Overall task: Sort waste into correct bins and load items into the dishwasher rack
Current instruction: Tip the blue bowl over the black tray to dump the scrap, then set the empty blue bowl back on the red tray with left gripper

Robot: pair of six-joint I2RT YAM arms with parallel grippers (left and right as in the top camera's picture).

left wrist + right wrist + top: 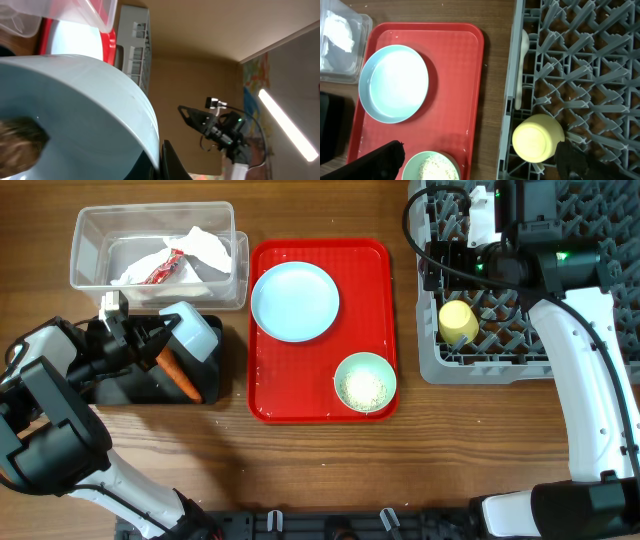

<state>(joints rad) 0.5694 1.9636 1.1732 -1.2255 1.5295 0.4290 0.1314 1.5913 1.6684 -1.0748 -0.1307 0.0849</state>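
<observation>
My left gripper (163, 338) is shut on the rim of the small light blue bowl (195, 330), which it holds tilted over the black tray bin (130, 388). In the left wrist view the bowl (75, 105) fills the frame, a small brown lump (20, 140) lies inside it, and my left gripper (162, 161) pinches its edge. An orange carrot (180, 377) lies in the black tray. The clear tub (90, 240) holds crumpled tissue (205, 245) and a red wrapper (165, 270). My right gripper (445, 265) (477, 165) hangs open and empty above the grey dishwasher rack's (520, 365) left edge, beside the upturned yellow cup (458, 322) (537, 139).
A red serving tray (320, 405) in the middle carries the light blue plate (294, 300) (394, 82) and the pale green bowl with rice grains (365, 382) (431, 167). A white utensil (520, 65) lies along the rack's left rim.
</observation>
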